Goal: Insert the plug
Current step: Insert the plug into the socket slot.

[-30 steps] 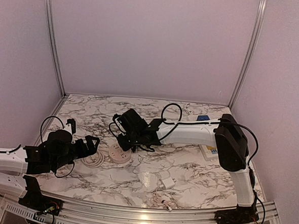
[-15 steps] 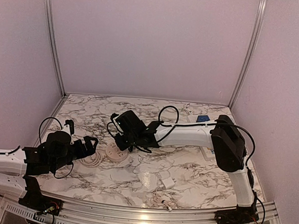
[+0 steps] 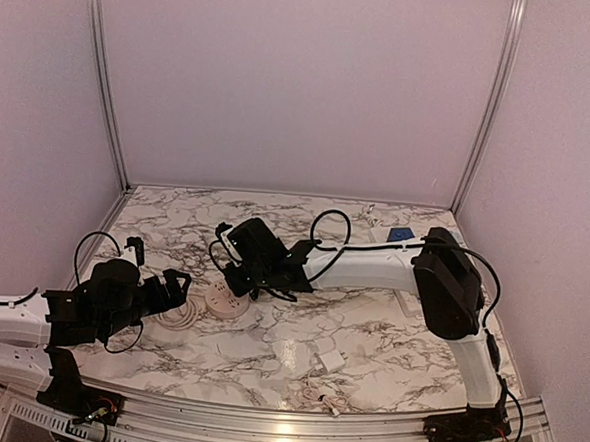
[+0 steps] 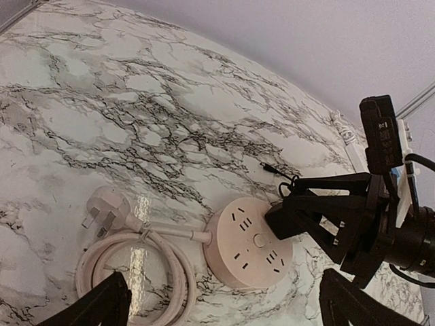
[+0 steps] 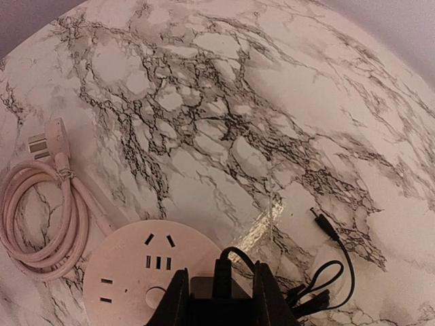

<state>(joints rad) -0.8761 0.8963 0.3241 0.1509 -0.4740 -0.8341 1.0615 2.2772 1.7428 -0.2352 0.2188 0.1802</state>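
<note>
two arms are sharing one job; the right gripper [image 5: 221, 300] is clenching the black plug adapter [image 4: 280, 221] at the round socket hub's [image 4: 250, 243] rim, apparently to line up its prongs; the left gripper [image 4: 224, 307] is gaping nearby, likely ready to steady the hub.

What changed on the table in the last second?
The right gripper, shut on the black plug, slid left over the round socket hub, which seems nudged slightly left too. The left gripper, open, eased back a little. Nothing was grabbed or released; the white charger stayed put.
</note>
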